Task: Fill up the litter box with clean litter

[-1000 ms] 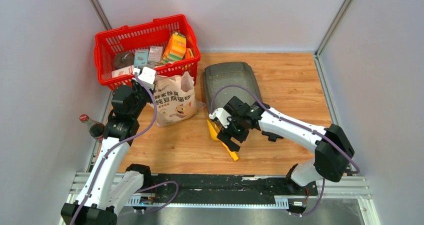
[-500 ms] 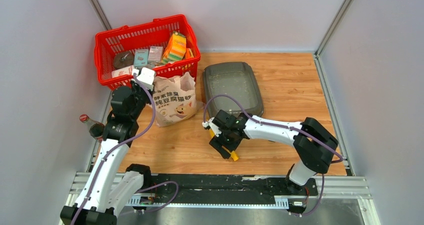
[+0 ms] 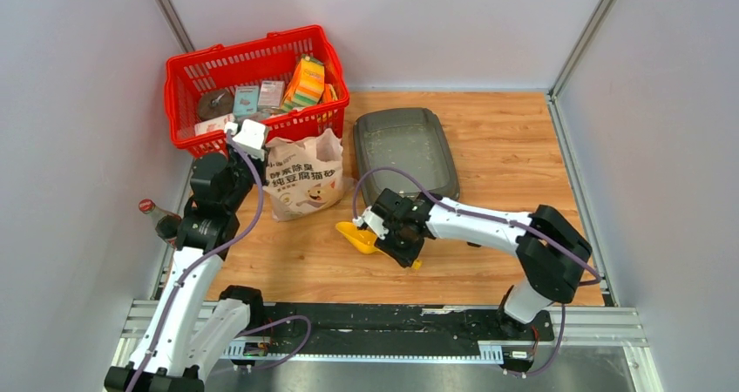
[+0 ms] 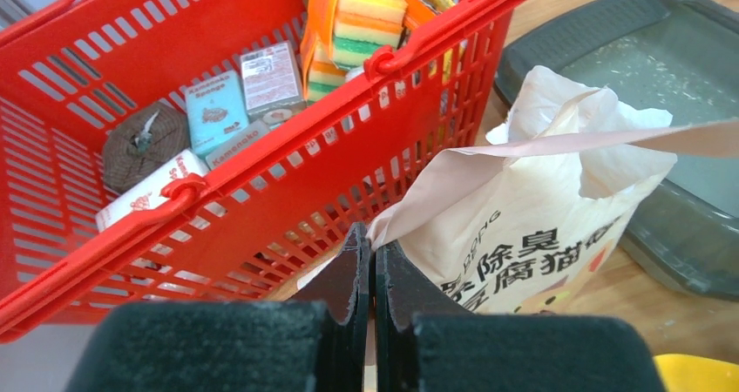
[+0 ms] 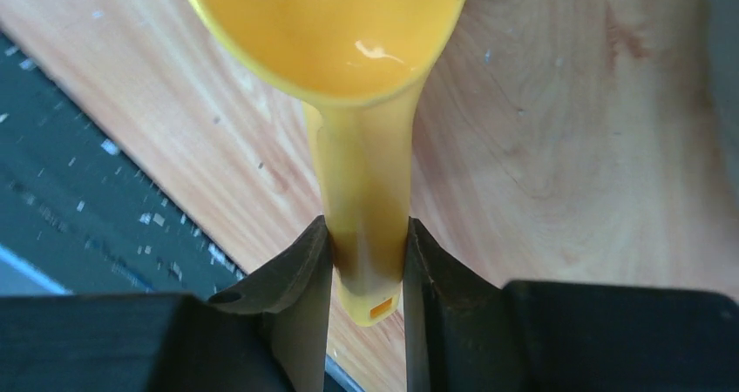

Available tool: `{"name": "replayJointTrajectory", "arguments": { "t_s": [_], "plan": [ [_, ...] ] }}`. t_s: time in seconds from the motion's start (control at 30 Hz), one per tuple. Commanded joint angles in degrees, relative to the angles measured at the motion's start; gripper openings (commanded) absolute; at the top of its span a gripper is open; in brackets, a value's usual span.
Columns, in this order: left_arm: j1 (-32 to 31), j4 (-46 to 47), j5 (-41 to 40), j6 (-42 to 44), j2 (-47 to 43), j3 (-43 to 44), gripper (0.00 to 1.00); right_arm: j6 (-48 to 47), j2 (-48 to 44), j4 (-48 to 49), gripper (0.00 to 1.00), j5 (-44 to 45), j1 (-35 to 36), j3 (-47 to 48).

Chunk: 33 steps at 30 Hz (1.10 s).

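Presently, step in hand: the robot is taking hold of the yellow scoop [image 3: 353,233]; scooping is not yet starting.
right pincer [image 5: 366,235]: it is pinching the scoop handle near its end, one finger pressing on each side. The bowl is pointing away from it and is looking empty.
left pincer [image 4: 373,239]: it is pressed together on the top edge of the paper bag [image 4: 523,235], holding the mouth up.
litter box [image 3: 359,152]: it is lying flat on the worktop [image 3: 505,148], toward the far side, near the scoop.
paper bag: it is standing between the red basket [image 3: 244,46] and the litter box, close to both.
clean litter [image 4: 645,61]: only a thin scatter of pale grains is showing on the tray floor. The rest, I judge, is sitting hidden in the bag.
next move: the scoop is needing to travel left and enter the bag mouth bowl first, then come out level, so that no grains are spilling before the tray.
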Motion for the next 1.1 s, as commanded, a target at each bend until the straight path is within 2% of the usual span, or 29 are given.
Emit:
{"name": "replayJointTrajectory", "arguments": {
  "t_s": [0.0, 0.07, 0.1, 0.13, 0.2, 0.3, 0.33, 0.43, 0.47, 0.57, 0.6, 0.63, 0.8, 0.93, 1.07],
  "plan": [
    [-0.01, 5.19, 4.54, -3.83, -4.26, 5.2, 0.06, -14.72, -7.74, -9.96, 0.01, -2.3, -0.42, 8.53],
    [-0.01, 2.92, 5.68, -4.09, -5.48, 6.08, 0.15, -19.81, -10.38, -14.25, 0.0, -3.36, -0.85, 11.33],
    [-0.01, 1.86, 6.03, -4.27, -6.19, 6.6, 0.31, -24.28, -11.26, -15.33, 0.0, -3.53, -1.12, 14.05],
    [-0.01, 0.8, 6.47, -4.36, -6.89, 7.91, 0.38, -27.45, -12.58, -16.38, 0.0, -4.06, -1.38, 15.38],
    [-0.01, -1.57, 8.22, -4.27, -9.7, 8.89, 0.5, -36.74, -13.81, -18.85, 0.0, -3.19, -1.56, 18.45],
    [-0.01, -6.75, 17.52, -3.74, -12.78, 12.13, 0.59, -48.1, -16.62, -18.07, 0.0, 1.72, -2.08, 19.09],
    [-0.01, -10.33, 25.3, -3.22, -13.13, 13.97, 0.59, -54.49, -18.29, -16.58, 0.0, 5.48, -2.96, 18.39],
    [-0.01, -19.03, 38.68, -2.77, -9.73, 18.36, 0.6, -64.97, -20.49, -9.9, 0.0, 5.96, -7.42, 17.68],
    [-0.1, -20.38, 39.69, -3.91, -8.49, 18.99, 0.6, -67.1, -20.94, -6.76, 0.0, 5.78, -8.58, 17.68],
    [-0.89, -24.68, 40.58, -3.22, -2.78, 22.68, 0.6, -75.11, -21.91, -0.08, 0.0, 0.26, -13.32, 16.71],
    [-2.2, -26.09, 39.8, -1.91, -0.94, 26.43, 0.61, -76.6, -21.91, 2.04, 0.0, -0.89, -14.03, 16.27],
    [-2.73, -29.15, 38.74, 0.54, 3.08, 28.65, 0.61, -77.4, -20.95, 5.28, 0.0, -1.42, -14.82, 16.36],
    [-5.54, -33.04, 40.23, 5.48, 13.48, 37.7, 0.61, -79.86, -16.99, 9.09, 0.0, -1.96, -14.83, 19.61],
    [-9.58, -33.84, 35.58, 4.09, 20.6, 42.11, 0.57, -81.19, -13.4, 11.81, 0.0, 3.99, -11.86, 22.5],
    [-14.32, -31.65, 31.71, 7.59, 21.41, 38.96, 0.52, -79.08, -10.57, 9.45, 0.0, 7.78, -10.44, 28.13]
  ]
}}
